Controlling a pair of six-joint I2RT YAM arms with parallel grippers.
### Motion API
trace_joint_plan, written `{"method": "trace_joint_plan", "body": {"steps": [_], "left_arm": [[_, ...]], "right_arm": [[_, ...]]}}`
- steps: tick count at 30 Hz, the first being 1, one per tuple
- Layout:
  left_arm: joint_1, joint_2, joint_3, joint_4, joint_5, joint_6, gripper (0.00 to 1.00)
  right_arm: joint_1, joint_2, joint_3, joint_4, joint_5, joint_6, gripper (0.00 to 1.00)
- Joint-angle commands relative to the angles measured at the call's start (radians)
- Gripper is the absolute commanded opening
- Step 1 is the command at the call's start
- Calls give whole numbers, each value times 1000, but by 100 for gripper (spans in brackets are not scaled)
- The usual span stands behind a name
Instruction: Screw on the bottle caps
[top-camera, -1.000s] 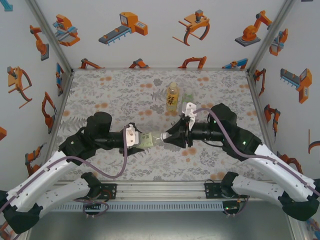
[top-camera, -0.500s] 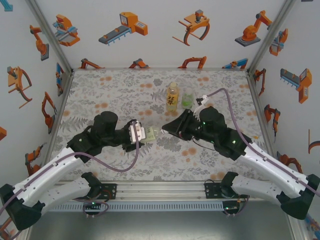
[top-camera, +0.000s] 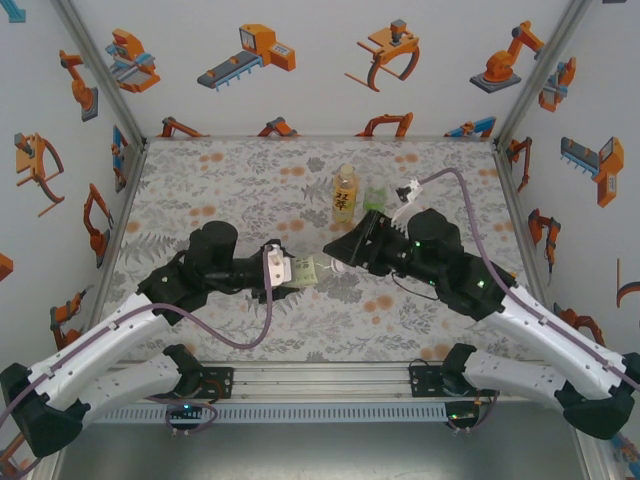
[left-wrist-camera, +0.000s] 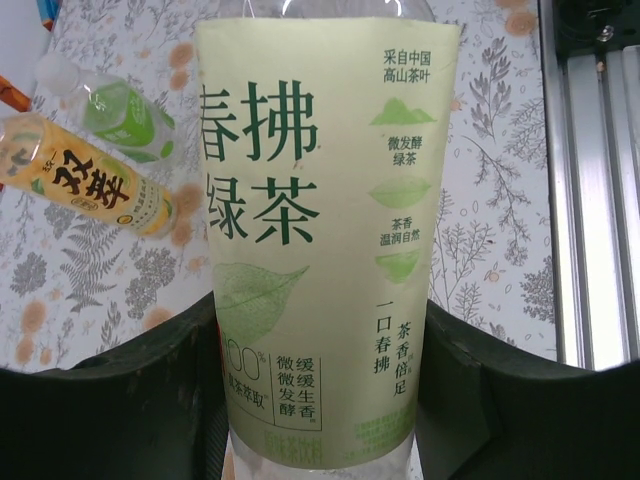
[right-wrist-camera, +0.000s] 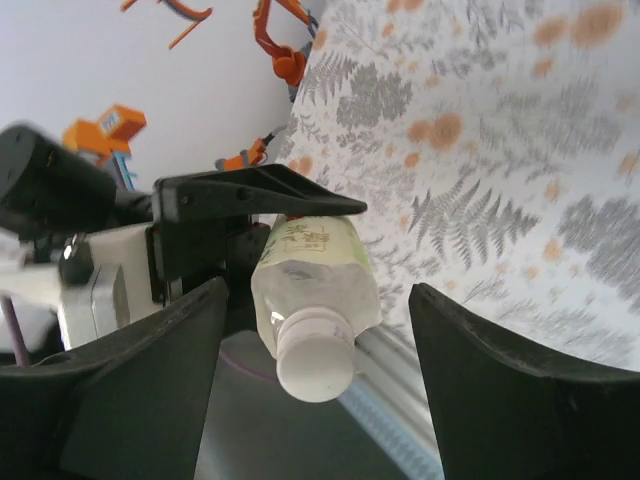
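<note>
My left gripper (top-camera: 291, 271) (left-wrist-camera: 320, 345) is shut on a clear bottle with a pale green label (top-camera: 306, 269) (left-wrist-camera: 325, 230), holding it sideways above the table. A white cap (right-wrist-camera: 316, 365) sits on its neck. My right gripper (top-camera: 331, 259) (right-wrist-camera: 316, 375) stands open around that cap, with a clear gap between the cap and each finger. The yellow-orange bottle (top-camera: 344, 193) (left-wrist-camera: 88, 175) and the bottle with the bright green label (top-camera: 376, 194) (left-wrist-camera: 125, 115) stand side by side at the back of the table, both capped.
The floral table cover (top-camera: 230, 190) runs to the patterned back and side walls. An aluminium rail (top-camera: 320, 381) (left-wrist-camera: 590, 180) lies along the near edge between the arm bases. The two arms meet at mid-table.
My right gripper rolled with the cap, then opened and let go of it. The left gripper kept its hold on the bottle and shifted slightly right.
</note>
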Motion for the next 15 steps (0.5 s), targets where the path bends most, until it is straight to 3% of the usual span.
{"method": "trace_joint_plan", "body": {"steps": [1, 8, 12, 15], "left_arm": [[-2, -2, 23, 18, 64, 9, 0], [-2, 4, 62, -65, 176, 9, 0], [-2, -4, 74, -104, 234, 9, 0], [-2, -12, 84, -129, 251, 1, 0]], "right_arm": [[4, -49, 25, 49, -79, -383, 67], [3, -60, 89, -41, -316, -917, 64], [3, -46, 129, -164, -548, -1236, 60], [4, -47, 124, -172, -591, -1310, 60]]}}
